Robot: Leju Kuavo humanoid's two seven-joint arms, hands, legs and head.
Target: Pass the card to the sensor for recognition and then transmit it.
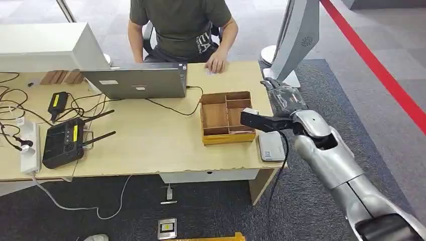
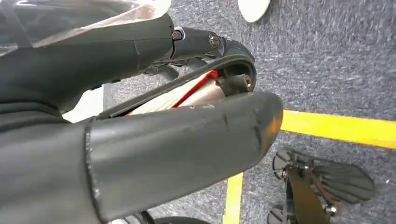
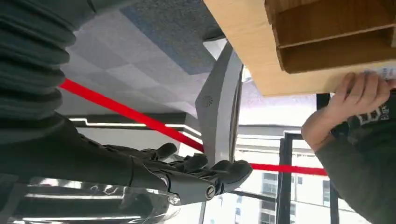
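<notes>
1. Right hand (image 1: 279, 103) is at centre right of the head view, over the table's (image 1: 150, 140) right edge. Its fingers are spread and hold nothing, and the right wrist view agrees. The wrist-camera mount reaches toward frame left across the right rim of the wooden tray (image 1: 227, 138).
2. Left hand (image 2: 177, 140) hangs over the carpet. I can't tell whether it is holding anything, because the thumb blocks the palm.
3. Card (image 1: 250, 111): my best guess is the small pale sliver on the table under the seated person's fingers. It is not gripped.
4. Sensor (image 1: 272, 146): a flat white box lying just below the wrist-camera mount in frame, near the table edge.
5. Risks:
   - The seated person's fingers are on the card. If the hand closes without the fingers behind the card, it could be flicked off the table edge.
   - The tray wall sits close to the wrist-camera mount. A low approach could catch the wall and drag the tray.
   - The card offers only a thin edge, so a shallow pinch could slip on the way to the sensor.
6. Orientation: the visible edge runs roughly left to right in frame, with a slight tilt. That is probably the long axis, but too little of the card shows to be sure, or to say which way its face points.
</notes>
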